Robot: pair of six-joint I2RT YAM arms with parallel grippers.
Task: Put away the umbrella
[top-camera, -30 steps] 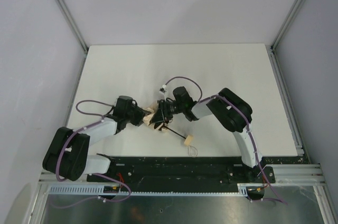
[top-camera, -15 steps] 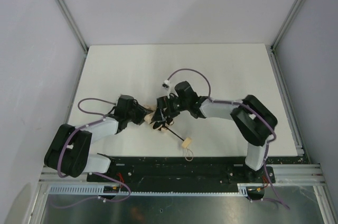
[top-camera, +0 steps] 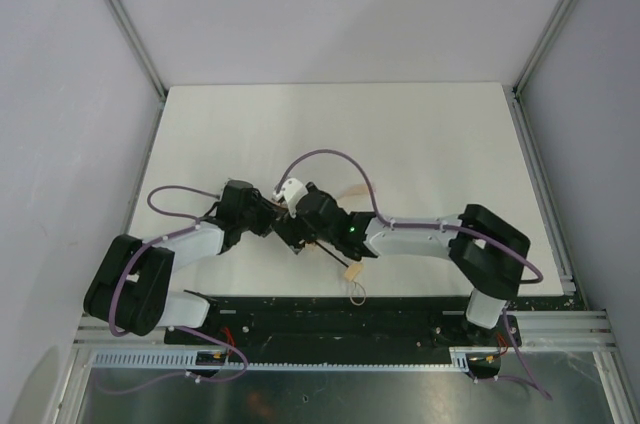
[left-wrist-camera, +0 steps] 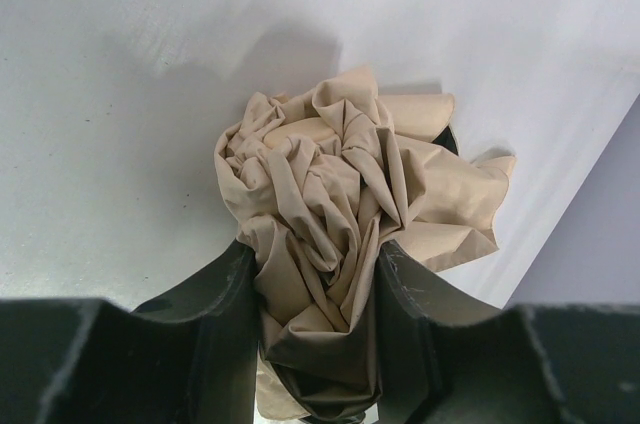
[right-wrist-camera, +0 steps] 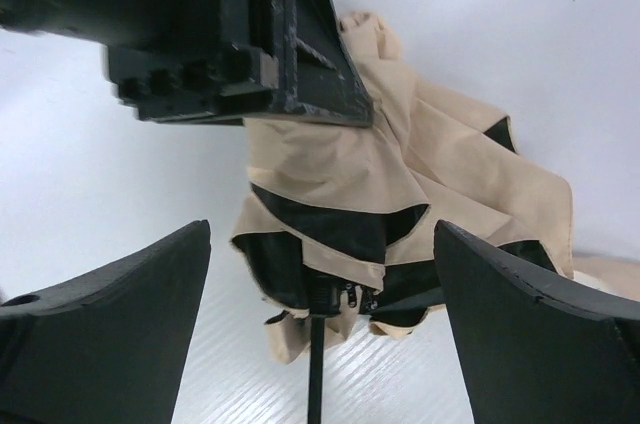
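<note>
Pale beige fabric compact umbrella (left-wrist-camera: 330, 174): bunched, clamped in L gripper (left-wrist-camera: 320, 289). R gripper (right-wrist-camera: 322, 244) jaws wide, empty, astride thin black shaft (right-wrist-camera: 316, 374); long axis runs toward R wrist.

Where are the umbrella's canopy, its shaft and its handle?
umbrella canopy (left-wrist-camera: 330, 194), left wrist view, the bunched beige fabric.
umbrella shaft (right-wrist-camera: 316, 384), right wrist view, the thin black rod.
umbrella handle (top-camera: 353, 269), top external view, the small tan block.

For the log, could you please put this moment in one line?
left gripper: shut on umbrella | right gripper: open near shaft | canopy: bunched
</note>
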